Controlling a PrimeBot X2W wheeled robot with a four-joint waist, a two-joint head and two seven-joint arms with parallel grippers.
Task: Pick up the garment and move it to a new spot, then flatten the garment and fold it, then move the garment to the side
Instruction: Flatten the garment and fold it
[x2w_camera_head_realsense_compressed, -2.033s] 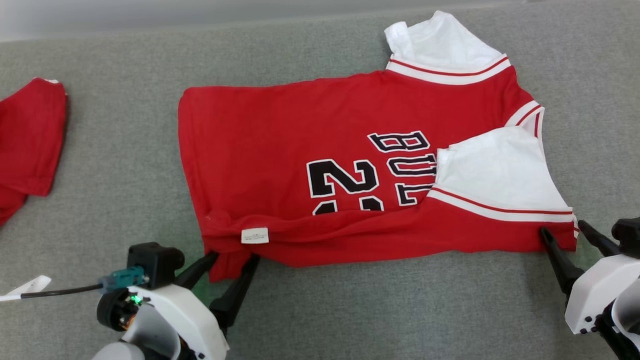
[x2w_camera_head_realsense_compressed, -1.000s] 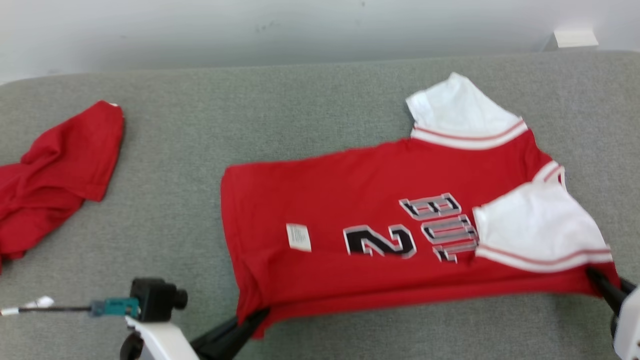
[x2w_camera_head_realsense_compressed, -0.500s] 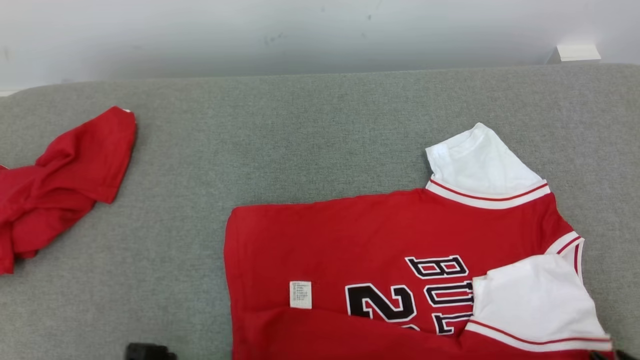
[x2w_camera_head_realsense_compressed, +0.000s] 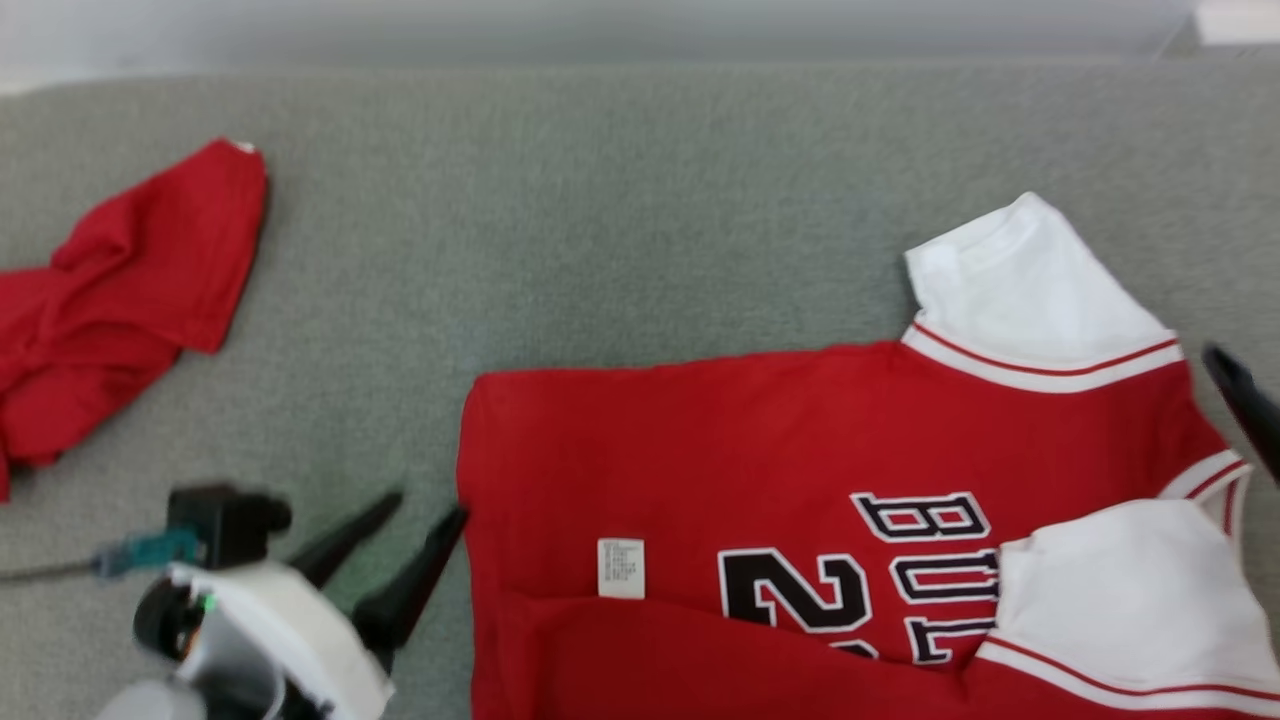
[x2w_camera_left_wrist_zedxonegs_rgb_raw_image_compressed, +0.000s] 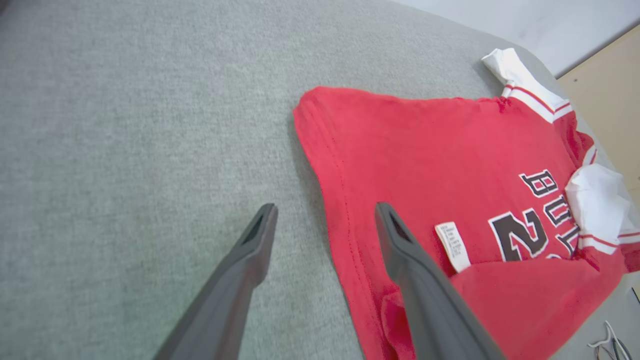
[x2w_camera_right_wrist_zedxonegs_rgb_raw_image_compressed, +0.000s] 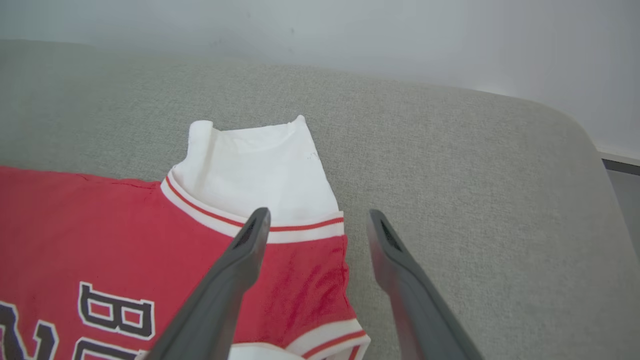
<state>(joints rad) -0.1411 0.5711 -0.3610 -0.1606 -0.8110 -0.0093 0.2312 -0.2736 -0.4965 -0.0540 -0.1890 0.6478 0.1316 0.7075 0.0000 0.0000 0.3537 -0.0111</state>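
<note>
Garment (x2w_camera_head_realsense_compressed: 720, 440) lies part-folded; left fingers (x2w_camera_left_wrist_zedxonegs_rgb_raw_image_compressed: 402, 250), right fingers (x2w_camera_right_wrist_zedxonegs_rgb_raw_image_compressed: 240, 265) apart, seemingly empty.

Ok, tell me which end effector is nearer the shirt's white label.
Left. The left end effector hovers just off the shirt, near the label; the right end effector is by the white sleeve.

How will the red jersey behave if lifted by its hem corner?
Probably floppy: the red jersey lies flat with its near edge folded over itself, so it should drape and sag. It is likely light, since the cloth looks thin. The white sleeve may flop loose.
</note>
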